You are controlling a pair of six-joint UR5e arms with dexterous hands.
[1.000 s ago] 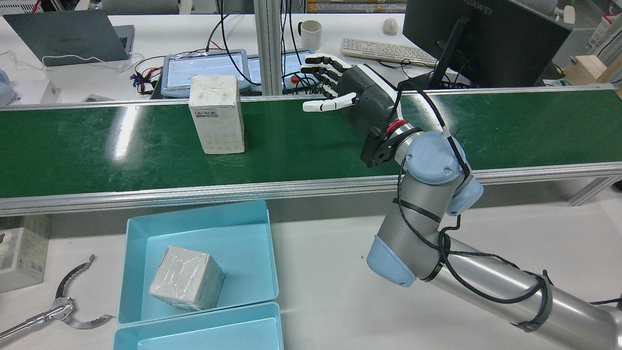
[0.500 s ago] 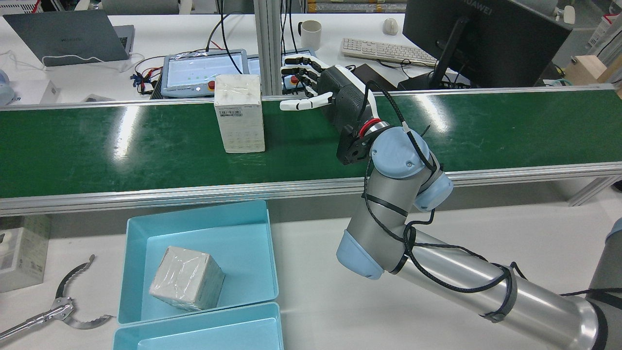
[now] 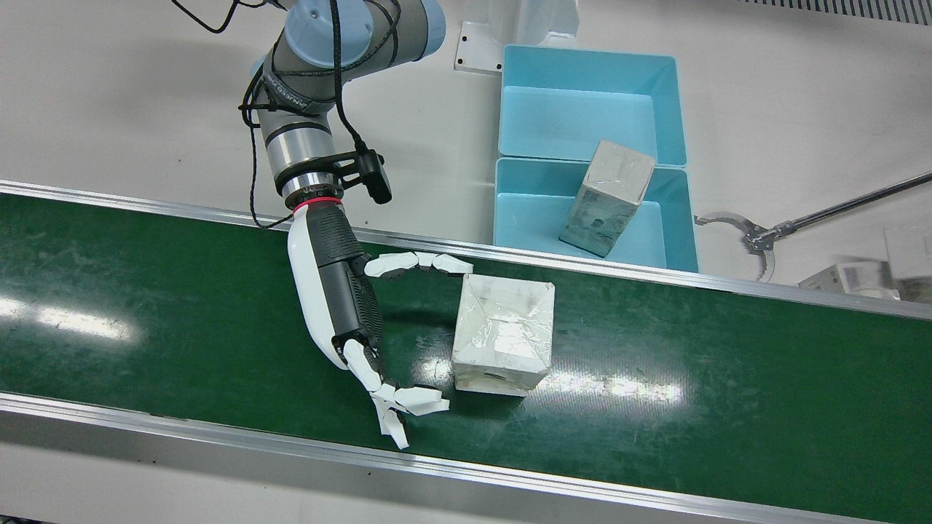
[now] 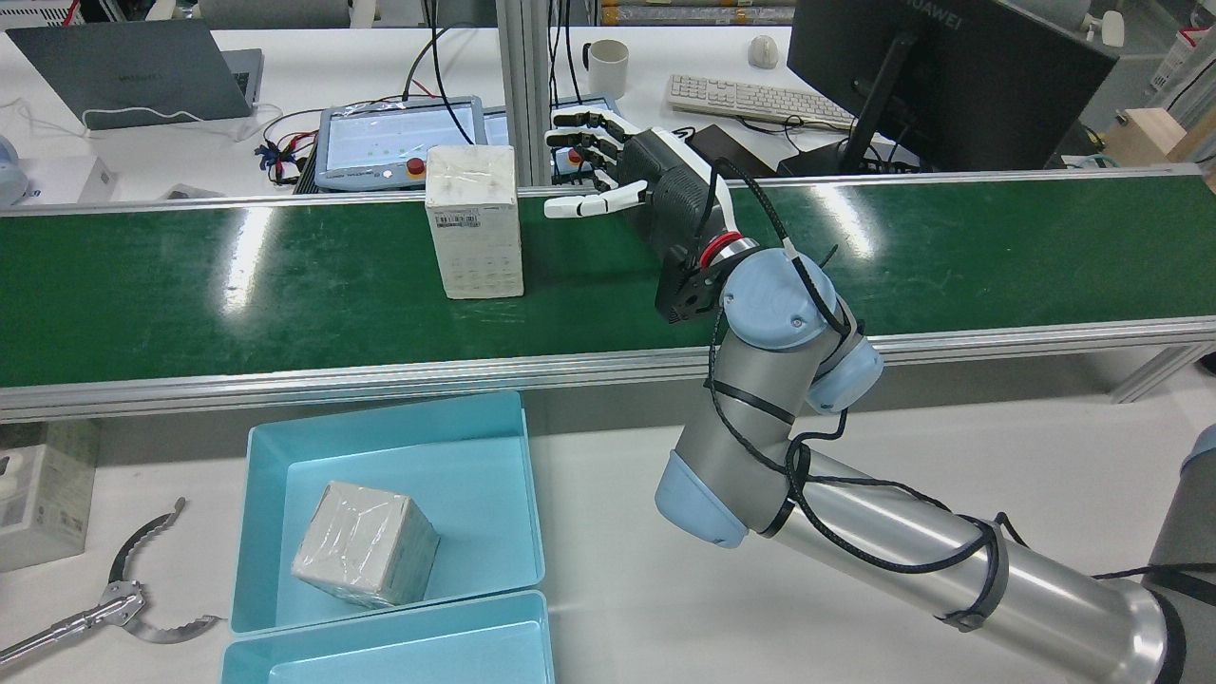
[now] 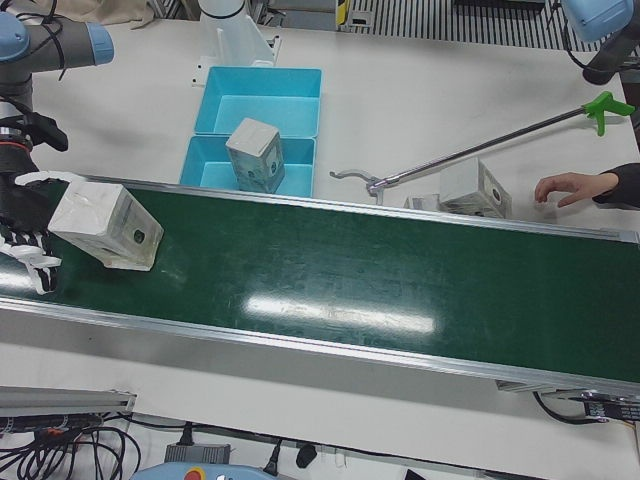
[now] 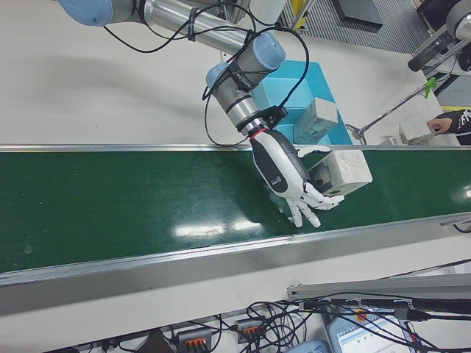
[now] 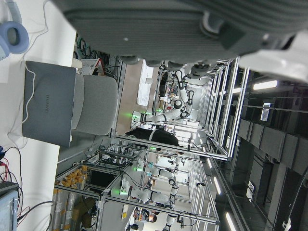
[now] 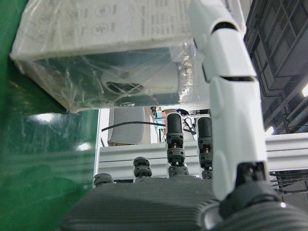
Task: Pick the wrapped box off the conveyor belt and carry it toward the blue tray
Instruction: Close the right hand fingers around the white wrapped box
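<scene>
The wrapped box (image 3: 502, 335) stands upright on the green conveyor belt (image 3: 145, 306); it also shows in the rear view (image 4: 473, 223) and close up in the right hand view (image 8: 110, 53). My right hand (image 3: 349, 313) is open beside it, palm facing the box. The thumb (image 3: 419, 263) reaches toward the box's tray-side corner and the other fingers (image 3: 404, 400) curl just short of it. They are not closed on the box. The blue tray (image 3: 677, 218) lies beside the belt. My left hand (image 7: 192, 24) shows only as a dark palm.
The blue tray holds another wrapped box (image 3: 608, 196). A second blue tray (image 3: 582, 65) adjoins it. A metal grabber tool (image 3: 757, 233) and a small box (image 3: 848, 276) lie right of the trays. A person's hand (image 5: 565, 185) rests near them.
In the rear view the box has ridden the belt to the right. My right hand has swung left to meet it, and it stays open.
</scene>
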